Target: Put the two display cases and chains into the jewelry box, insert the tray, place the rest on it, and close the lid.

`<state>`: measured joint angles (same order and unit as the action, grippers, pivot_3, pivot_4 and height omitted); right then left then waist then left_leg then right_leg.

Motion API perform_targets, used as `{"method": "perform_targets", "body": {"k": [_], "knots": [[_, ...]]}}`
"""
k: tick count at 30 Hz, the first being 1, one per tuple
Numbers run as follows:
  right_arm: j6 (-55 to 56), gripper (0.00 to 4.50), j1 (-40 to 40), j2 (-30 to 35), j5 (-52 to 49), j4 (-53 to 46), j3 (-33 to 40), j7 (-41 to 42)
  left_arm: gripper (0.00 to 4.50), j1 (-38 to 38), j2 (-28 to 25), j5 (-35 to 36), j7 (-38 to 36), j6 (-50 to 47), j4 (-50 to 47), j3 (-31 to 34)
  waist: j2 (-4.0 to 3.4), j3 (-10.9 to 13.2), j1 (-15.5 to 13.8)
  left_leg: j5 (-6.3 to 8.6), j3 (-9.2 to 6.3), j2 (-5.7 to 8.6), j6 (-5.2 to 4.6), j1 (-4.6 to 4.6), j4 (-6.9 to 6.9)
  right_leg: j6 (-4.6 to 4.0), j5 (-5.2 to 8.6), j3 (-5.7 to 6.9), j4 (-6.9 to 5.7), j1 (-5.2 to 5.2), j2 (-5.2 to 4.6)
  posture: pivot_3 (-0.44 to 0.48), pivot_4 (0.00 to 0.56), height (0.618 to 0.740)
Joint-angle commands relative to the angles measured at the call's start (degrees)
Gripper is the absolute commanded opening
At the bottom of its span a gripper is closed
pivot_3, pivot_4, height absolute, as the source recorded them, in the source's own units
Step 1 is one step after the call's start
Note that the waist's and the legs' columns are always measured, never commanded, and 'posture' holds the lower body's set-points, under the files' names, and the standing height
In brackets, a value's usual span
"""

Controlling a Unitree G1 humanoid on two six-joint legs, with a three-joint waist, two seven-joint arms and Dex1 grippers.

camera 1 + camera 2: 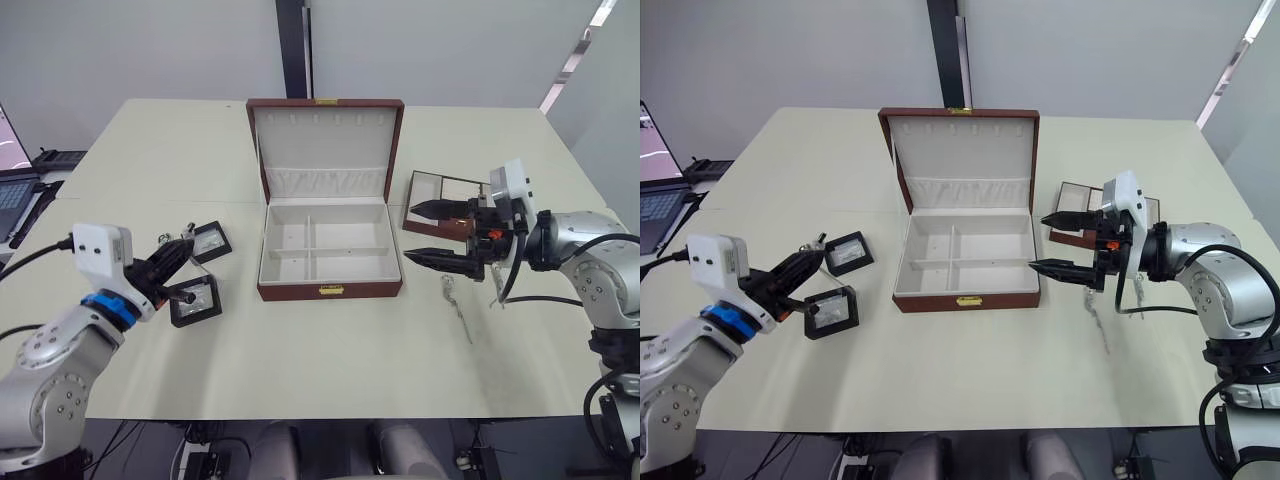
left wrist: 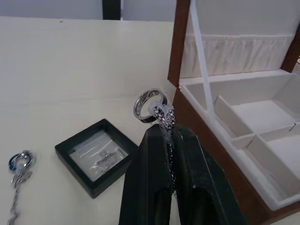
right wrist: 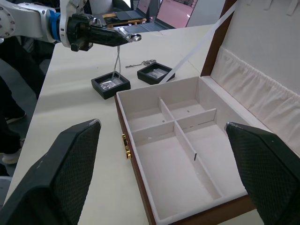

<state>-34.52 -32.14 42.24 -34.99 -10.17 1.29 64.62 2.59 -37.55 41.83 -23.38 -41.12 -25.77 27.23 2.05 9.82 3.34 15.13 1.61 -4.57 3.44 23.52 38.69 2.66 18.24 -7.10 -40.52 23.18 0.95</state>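
Holding a chain with a ring at its end, the left end effector [image 2: 168, 133] has its two black fingers pressed together on the links, so the ring [image 2: 150, 104] sticks out past the fingertips while the rest of the chain [image 3: 117, 63] hangs down over the nearer display case [image 1: 196, 301]; that pinch near one end looks chosen so the chain can be lifted clear of the desk [image 1: 330, 370] and lowered into a compartment rather than dragged. The second display case [image 1: 211, 241] lies just beyond the first, both on the desk to the left of the jewelry box [image 1: 329, 249], and neither is in the box yet. Another chain with a blue-tinted ring [image 2: 19, 163] rests on the desk near the cases. The box stands in the middle with its lid propped upright and held by white ribbons, leaving all four white compartments bare, which suits loading from either side. The right end effector [image 1: 440, 233] hovers beside the box's right wall with its fingers spread wide and nothing between them, seemingly waiting its turn. Behind it the tray [image 1: 440, 190] lies flat on the desk to the right of the box, kept out until the lower layer is filled, and a small metal piece [image 1: 455, 301] lies on the desk in front of that arm.
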Motion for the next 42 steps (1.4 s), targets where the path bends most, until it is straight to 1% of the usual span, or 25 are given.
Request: {"method": "perform_targets", "body": {"k": [1, 5, 9, 12, 15, 17, 19, 25, 28, 42], "knots": [[0.69, 4.50, 0.28, 0.22, -0.85, -2.67, 2.40, -1.21, 0.02, 4.02, -2.08, 1.25, -1.41, -0.95, -0.72, -1.24, 0.01, 0.01, -0.06, 0.00, -0.01, 0.00, 0.00, 0.00, 0.00, 0.00, 0.00, 0.01, 0.00, 0.00, 0.00, 0.000, 0.150, 0.740], [1.08, 4.50, 1.41, -0.33, -0.80, -3.17, 3.18, -3.11, 0.02, 9.65, -2.33, 0.84, -2.53, -1.77, 0.80, -5.03, 0.01, 0.01, -0.21, 0.00, -0.04, 0.01, 0.00, 0.04, 0.01, 0.00, 0.00, 0.05, 0.03, -0.01, 0.00, 0.000, 0.150, 0.740], [1.23, 4.50, 2.46, -0.51, -0.79, -3.55, 4.36, -5.33, 0.02, 13.99, -0.35, -0.49, -2.22, -1.64, 2.05, -9.37, 0.01, 0.01, -0.35, 0.00, -0.07, 0.03, 0.00, 0.11, 0.02, 0.01, -0.01, 0.05, 0.09, 0.00, -0.01, 0.000, 0.150, 0.740], [1.22, 4.50, 3.22, -0.31, -0.78, -3.61, 5.58, -6.74, 0.02, 16.78, 2.69, -1.93, -0.45, -0.93, 3.00, -12.35, 0.02, 0.01, -0.45, 0.00, -0.08, 0.02, 0.00, 0.13, 0.02, 0.01, -0.01, 0.06, 0.11, 0.00, -0.01, 0.000, 0.150, 0.740], [1.15, 4.50, 4.21, 0.27, -0.67, -3.57, 6.96, -7.61, 0.02, 20.30, 6.97, -6.98, 3.61, 1.43, 5.36, -16.18, 0.02, 0.02, -0.70, -0.01, -0.14, 0.03, 0.00, 0.19, 0.05, 0.02, -0.02, 0.10, 0.12, 0.00, -0.01, 0.000, 0.150, 0.740], [0.99, 4.50, 4.66, 0.67, -0.67, -3.73, 7.54, -8.07, 0.02, 22.59, 10.18, -9.15, 6.41, 2.71, 6.94, -17.11, 0.02, 0.02, -0.84, -0.01, -0.14, 0.04, 0.00, 0.21, 0.08, 0.05, -0.04, 0.09, 0.12, 0.00, -0.01, 0.000, 0.150, 0.740], [0.62, 4.50, 4.82, 1.00, -0.84, -4.02, 7.81, -8.42, 0.02, 23.97, 12.30, -11.54, 8.40, 3.72, 8.31, -18.14, 0.02, 0.02, -0.87, -0.01, -0.13, 0.04, 0.00, 0.22, 0.08, 0.05, -0.04, 0.08, 0.13, 0.00, -0.01, 0.000, 0.150, 0.740], [-0.09, 4.50, 5.23, 1.57, -1.12, -4.42, 8.39, -8.85, 0.02, 25.01, 17.58, -15.84, 11.54, 4.89, 9.86, -21.13, 0.02, 0.02, -1.10, -0.01, -0.15, 0.05, 0.00, 0.26, 0.08, 0.06, -0.05, 0.07, 0.19, 0.00, -0.01, 0.000, 0.150, 0.740], [-0.33, 4.50, 5.20, 1.61, -1.15, -4.50, 8.45, -9.01, 0.02, 24.93, 19.25, -16.78, 12.04, 4.98, 10.04, -21.67, 0.02, 0.02, -1.20, -0.02, -0.14, 0.06, 0.01, 0.26, 0.10, 0.09, -0.07, 0.06, 0.20, 0.00, -0.01, 0.000, 0.150, 0.740], [-0.96, 4.50, 4.07, 1.50, -1.07, -3.94, 7.96, -8.85, 0.02, 22.92, 21.63, -20.70, 11.36, 6.27, 12.47, -22.73, 0.02, 0.02, -1.51, -0.02, -0.14, 0.06, 0.01, 0.27, 0.10, 0.09, -0.07, 0.07, 0.20, 0.00, -0.01, 0.000, 0.150, 0.740]]}}
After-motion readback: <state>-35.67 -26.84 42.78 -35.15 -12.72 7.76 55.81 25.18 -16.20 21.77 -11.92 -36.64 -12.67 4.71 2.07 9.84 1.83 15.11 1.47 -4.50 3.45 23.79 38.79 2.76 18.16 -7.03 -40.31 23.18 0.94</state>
